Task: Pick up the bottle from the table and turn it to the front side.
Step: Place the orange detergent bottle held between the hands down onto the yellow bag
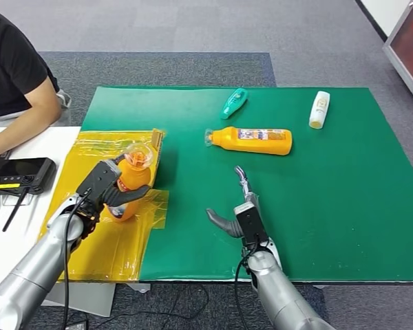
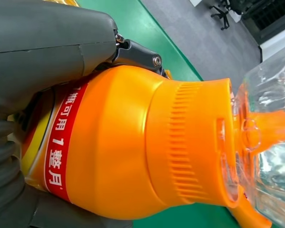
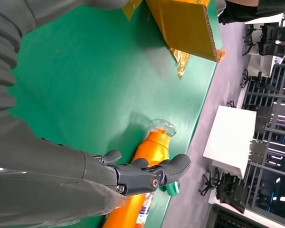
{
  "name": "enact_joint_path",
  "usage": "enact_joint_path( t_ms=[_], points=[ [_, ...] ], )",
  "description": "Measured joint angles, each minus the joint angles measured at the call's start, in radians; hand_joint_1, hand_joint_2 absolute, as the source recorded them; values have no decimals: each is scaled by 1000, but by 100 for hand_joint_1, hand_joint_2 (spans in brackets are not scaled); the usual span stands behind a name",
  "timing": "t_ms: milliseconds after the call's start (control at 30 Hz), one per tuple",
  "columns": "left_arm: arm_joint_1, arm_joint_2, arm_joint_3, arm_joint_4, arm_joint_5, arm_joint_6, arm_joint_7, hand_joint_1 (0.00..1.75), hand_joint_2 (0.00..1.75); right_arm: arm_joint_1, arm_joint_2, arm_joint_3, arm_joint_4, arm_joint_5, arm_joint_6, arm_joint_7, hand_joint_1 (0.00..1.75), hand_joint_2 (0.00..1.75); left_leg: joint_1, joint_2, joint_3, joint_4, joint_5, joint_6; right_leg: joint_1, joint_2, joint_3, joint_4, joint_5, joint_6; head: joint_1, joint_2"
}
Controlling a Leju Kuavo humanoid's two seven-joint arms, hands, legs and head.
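Left robot hand (image 1: pixel 108 189) wrapped around an orange bottle (image 1: pixel 129 180), raised over the yellow sheet (image 1: pixel 105 247) at the left end of the green mat (image 1: pixel 339 199). Long axis steeply tilted, clear cap (image 1: pixel 138 155) uppermost and angled away from the robot. Right robot hand (image 1: pixel 241 213) above the mat, fingers spread, grasping nothing. Beyond it, a second orange bottle (image 1: pixel 254 140) lying flat on the tabletop.

Grey carpet floor (image 1: pixel 194 27); white desks (image 3: pixel 229 137), black office chairs (image 3: pixel 232 192) (far off).
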Motion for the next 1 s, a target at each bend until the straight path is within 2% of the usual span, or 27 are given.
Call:
enact_joint_path(
  t_ms=[467, 767, 1000],
  points=[
    [-46, -39, 21, 119, 28, 19, -23, 175, 175, -7, 11, 0, 13, -5, -2, 10, 0, 175, 0, -4, 9, 0, 0, 0, 0, -3, 10, 0, -3, -2, 0, 0],
    [-95, -83, 34, 263, 44, 16, -88, 175, 175, -19, 23, 1, 22, -24, -9, 13, 0, 175, 0, -8, 16, -1, -1, 1, 0, -7, 19, 0, -8, -2, 0, 0],
    [-94, -103, 43, 291, 57, 9, -113, 175, 175, -26, 26, 3, 24, -36, -13, 13, 0, 175, 0, -13, 25, -2, -4, 2, -1, -11, 30, 0, -14, 0, 0, 0]
  ],
)
